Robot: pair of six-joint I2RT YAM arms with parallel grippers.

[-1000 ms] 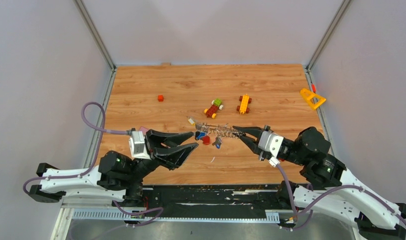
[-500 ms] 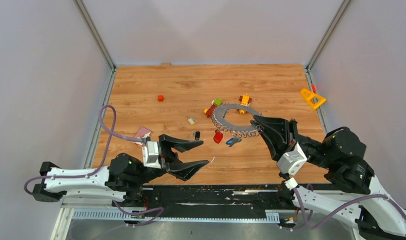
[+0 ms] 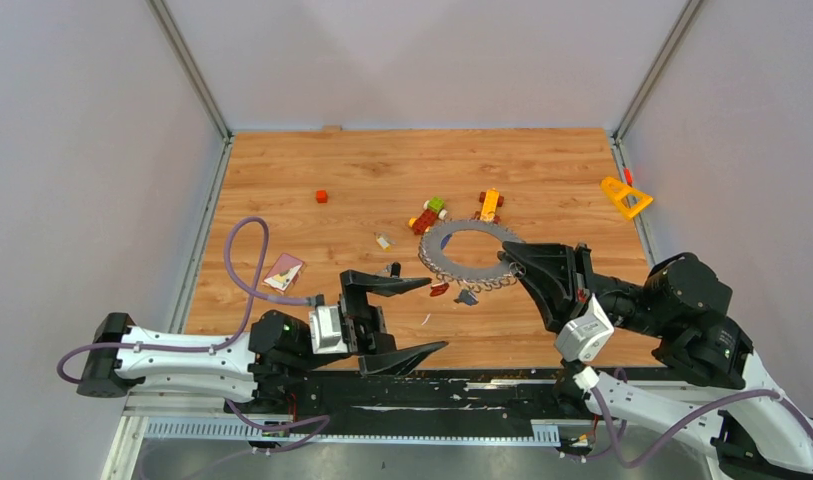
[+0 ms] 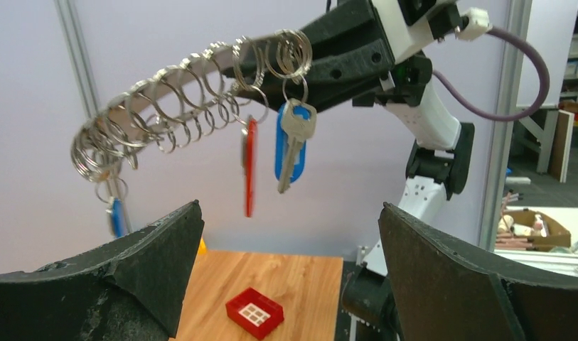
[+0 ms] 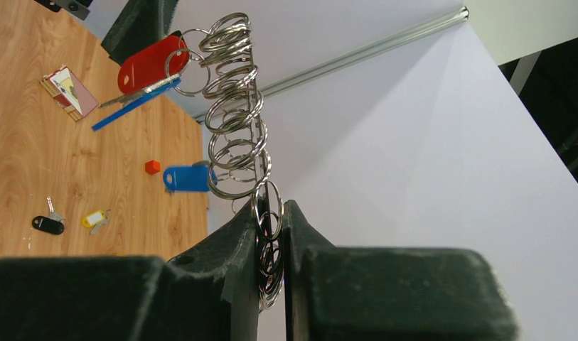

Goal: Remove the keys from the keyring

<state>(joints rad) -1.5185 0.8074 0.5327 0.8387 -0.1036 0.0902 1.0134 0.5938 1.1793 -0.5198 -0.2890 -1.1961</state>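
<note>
1. We are watching the right gripper [image 5: 271, 213] pinching the keyring [image 4: 165, 106] at one edge. Its fingers are pressed together on the metal (in its wrist view the small wire coils are sitting squeezed in the narrow slit between them).
2. The keyring is hanging tilted in the air over the middle of the wooden table [image 3: 282, 180]. In the top view its far rim is overlapping the toy block vehicles [image 3: 429, 214].
3. We are counting three keys [image 5: 152, 62] dangling from the ring. A red key [image 4: 250, 167] and a blue key [image 4: 293, 145] are hanging side by side from loops close to the right gripper. A second blue key [image 4: 115, 217] is hanging at the opposite end.
4. The left gripper [image 3: 434, 315] is hovering high above the near edge of the table, with its fingers spread wide and holding nothing. In its wrist view the red and blue keys are hanging above the gap between the fingers, touching neither.
5. We are seeing two more keys lying loose on the boards, off the ring. They are a black-tagged key [image 5: 47, 224] and a yellow-tagged key [image 5: 94, 218], near each other.
6. Elsewhere on the table, a pink card [image 3: 283, 272] is lying by the left edge. A small red block [image 3: 322, 196] is sitting farther back, and a yellow triangle [image 3: 625, 197] is resting at the right edge, well apart from the ring.
</note>
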